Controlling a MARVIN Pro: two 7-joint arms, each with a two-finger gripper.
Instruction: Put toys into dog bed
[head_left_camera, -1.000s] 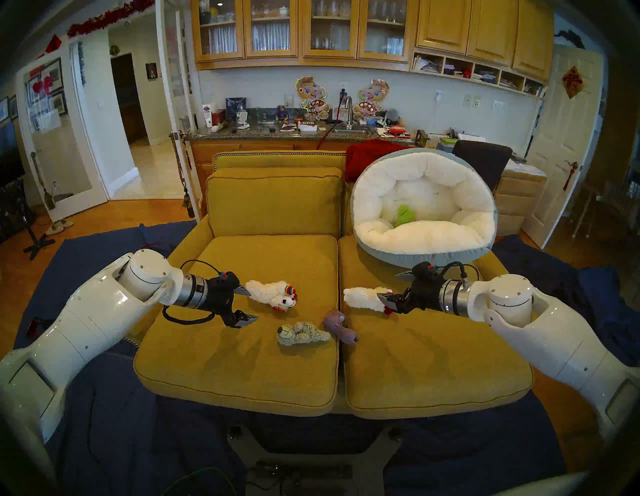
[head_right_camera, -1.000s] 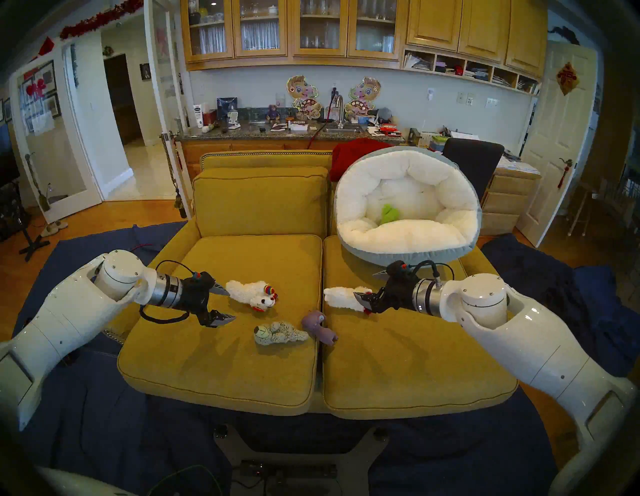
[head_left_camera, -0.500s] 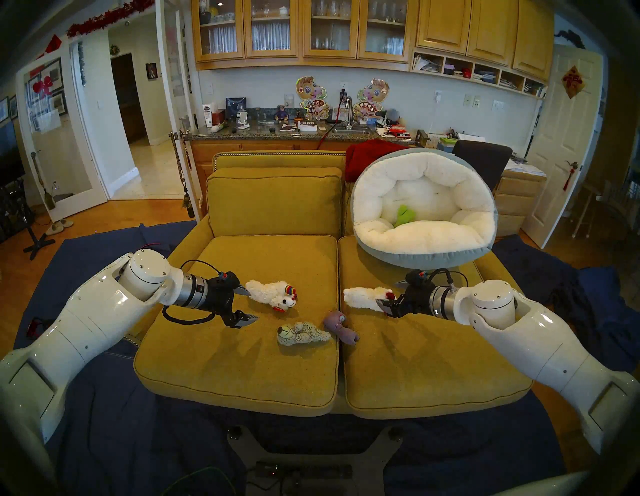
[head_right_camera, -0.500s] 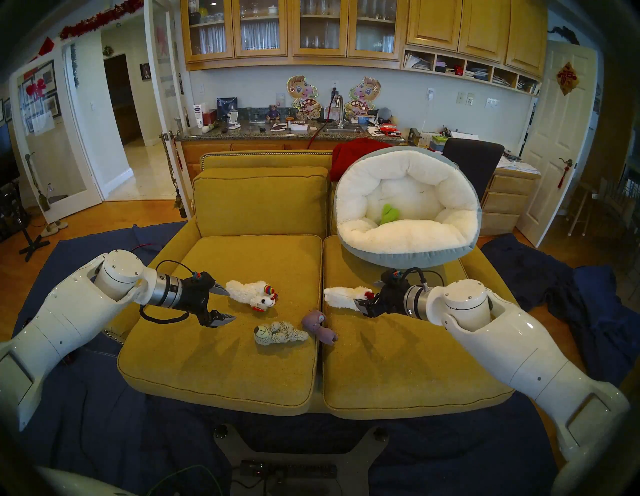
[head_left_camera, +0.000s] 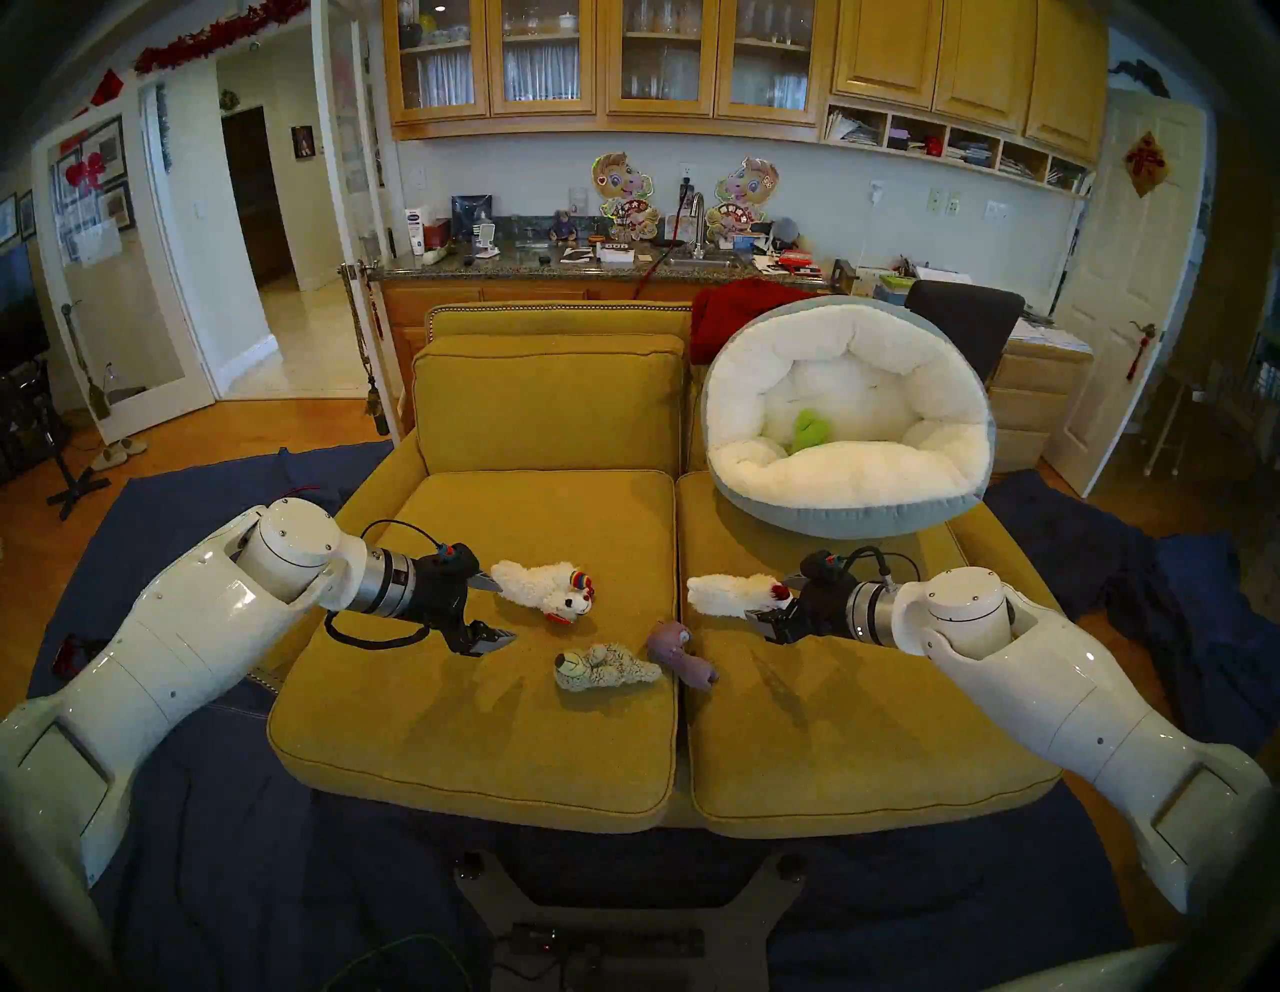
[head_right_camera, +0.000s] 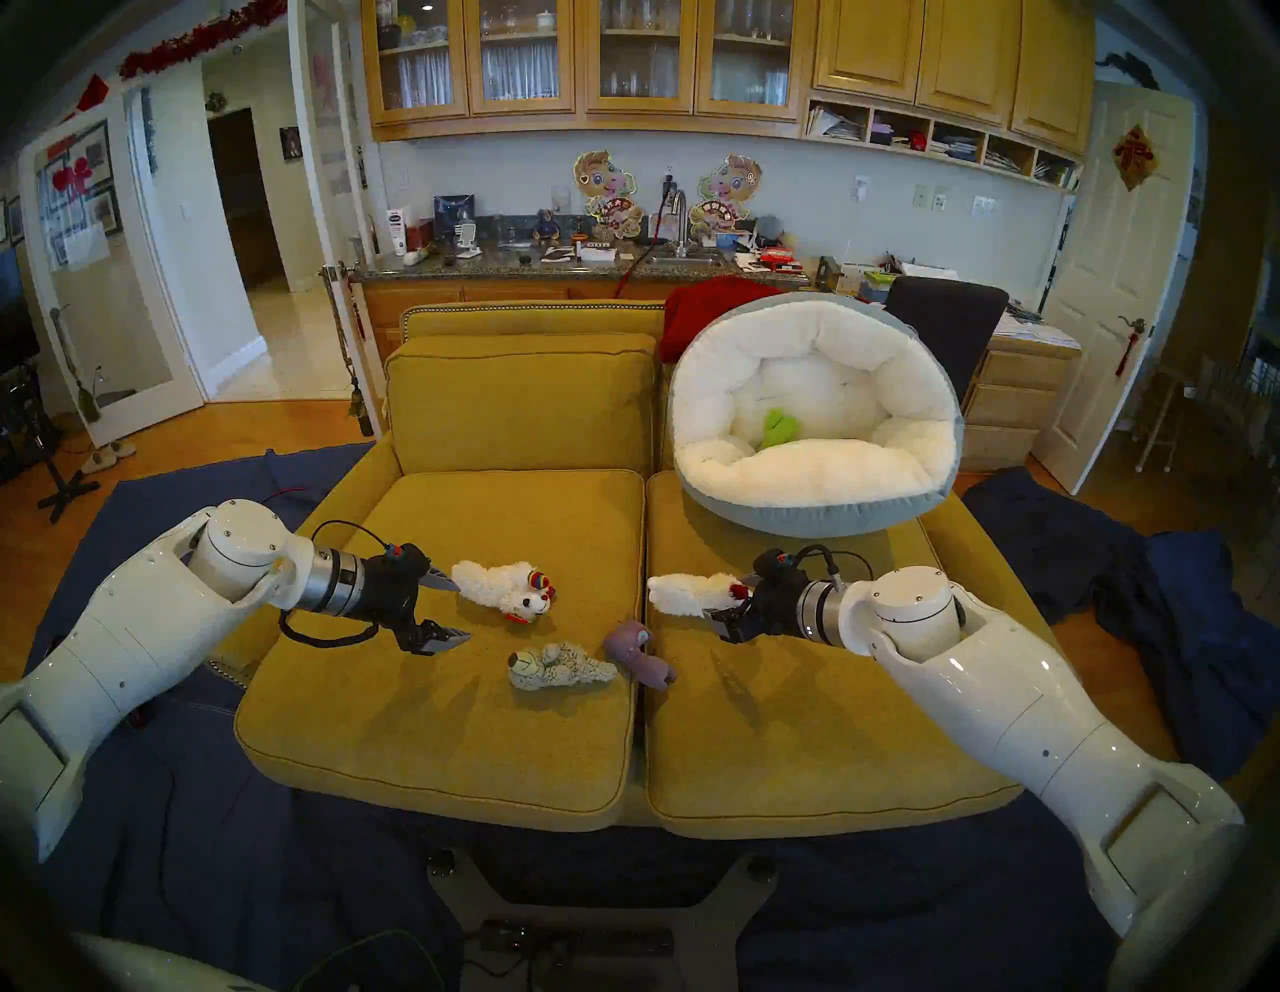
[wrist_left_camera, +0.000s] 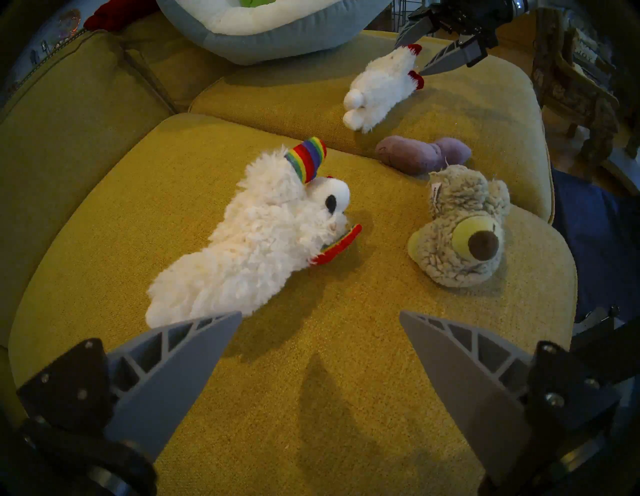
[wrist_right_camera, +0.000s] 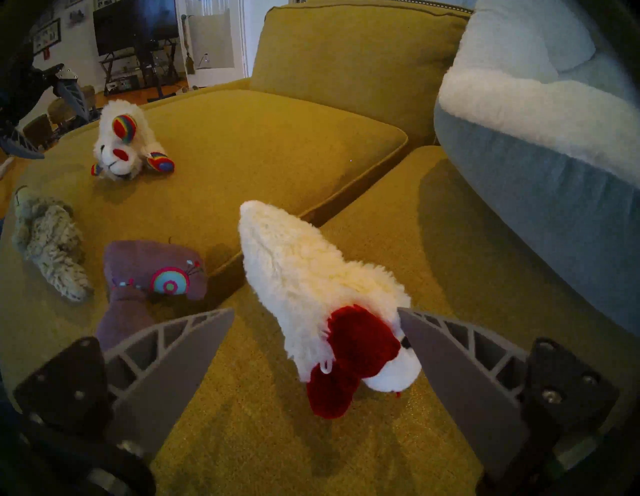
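**Right fingers straddle the red-eared lamb's head**

The right gripper (head_left_camera: 774, 604) hangs low over the right seat cushion of the mustard-yellow fabric sofa (head_left_camera: 485, 727), its grey ribbed fingers (wrist_right_camera: 460, 374) spread wide and holding nothing. The white fluffy plush lamb with dark-red ears (wrist_right_camera: 322, 287) lies on that cushion with its head at the gripper's end. In the right wrist view the head and red ears sit between the two fingers, nearer the right-hand one, and whether that one touches the fleece cannot be told. The lamb's long axis runs away from the fingers toward the seam between the cushions, so the body lies along the reach, not across it. A close here would likely pinch the head or an ear rather than the trunk.

The left gripper (head_left_camera: 493, 609) hovers over the left cushion, fingers (wrist_left_camera: 180, 360) equally spread and empty, with the tail end of the white fluffy plush lamb with rainbow-striped ears (wrist_left_camera: 256, 239) just beyond one fingertip.

The shaggy beige plush animal (head_left_camera: 604, 666) and the purple plush animal (head_left_camera: 680, 651) lie near the seam, between the two arms.

The large round dog bed with fluffy white lining and grey-blue outer fabric (head_left_camera: 859, 516) leans on the back of the right cushion, just beyond the right arm, with the lime-green plush cactus (head_left_camera: 807, 429) already inside. The right arm is clearly the nearer one for the carry.
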